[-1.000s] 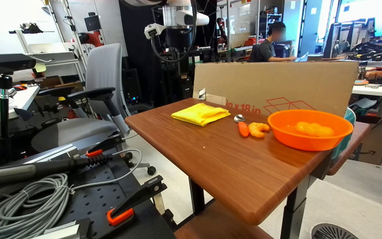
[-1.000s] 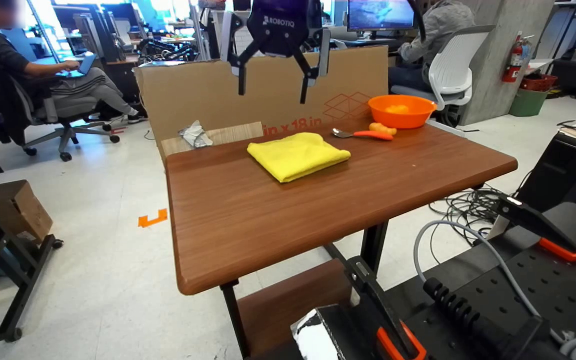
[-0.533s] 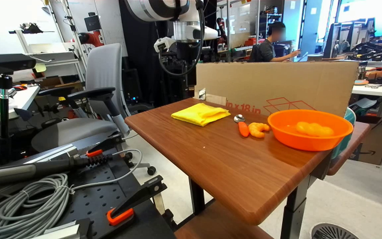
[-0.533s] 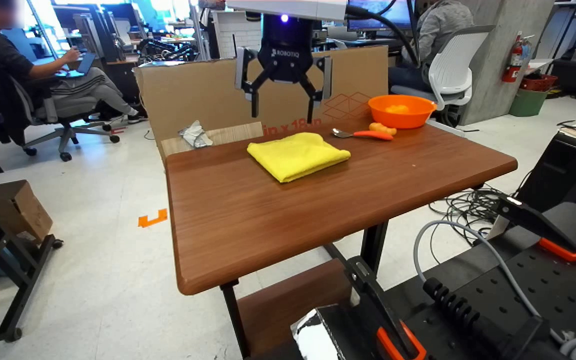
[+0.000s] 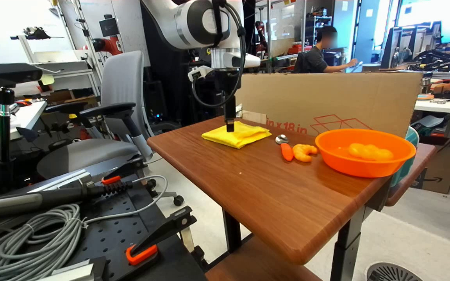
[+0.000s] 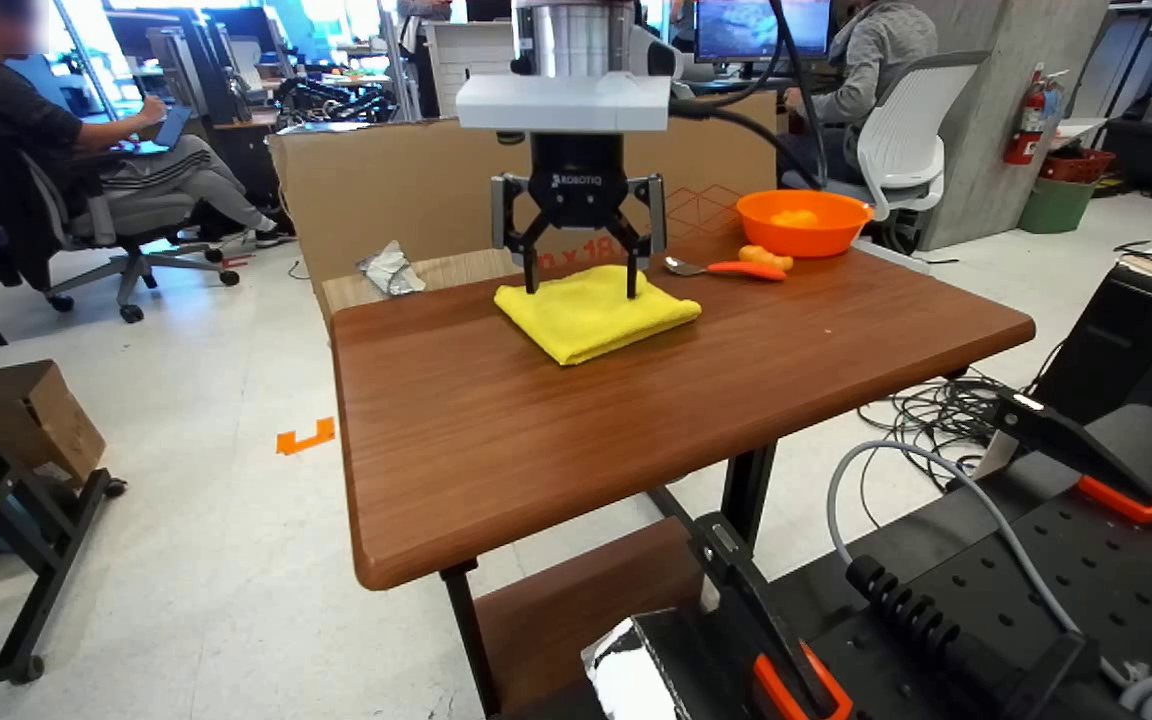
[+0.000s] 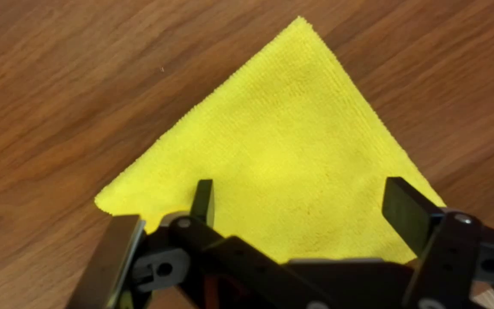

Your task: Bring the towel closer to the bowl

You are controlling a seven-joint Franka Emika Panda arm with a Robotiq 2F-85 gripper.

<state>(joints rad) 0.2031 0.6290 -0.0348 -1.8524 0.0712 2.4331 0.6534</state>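
The towel is a bright-yellow folded cloth lying flat on the brown table, in an exterior view (image 5: 250,136), in an exterior view (image 6: 591,325) and in the wrist view (image 7: 281,137). The wide orange bowl (image 5: 359,168) stands near the table's end, apart from the towel, with an orange-yellow item inside; it also shows in an exterior view (image 6: 804,240). My gripper (image 6: 581,292) is open, pointing down over the towel, its two fingers wide apart with nothing gripped. In the wrist view the gripper (image 7: 299,189) has towel between and below both fingertips. I cannot tell whether they touch it.
A spoon with an orange handle (image 5: 286,151) and a curved orange item (image 5: 304,152) lie between towel and bowl. A cardboard panel (image 5: 287,91) stands along one table edge. A crumpled silvery piece (image 6: 392,270) is on that panel's low flap.
My gripper has come down from well above the table to the towel, staying open. The towel, bowl and spoon have not moved.
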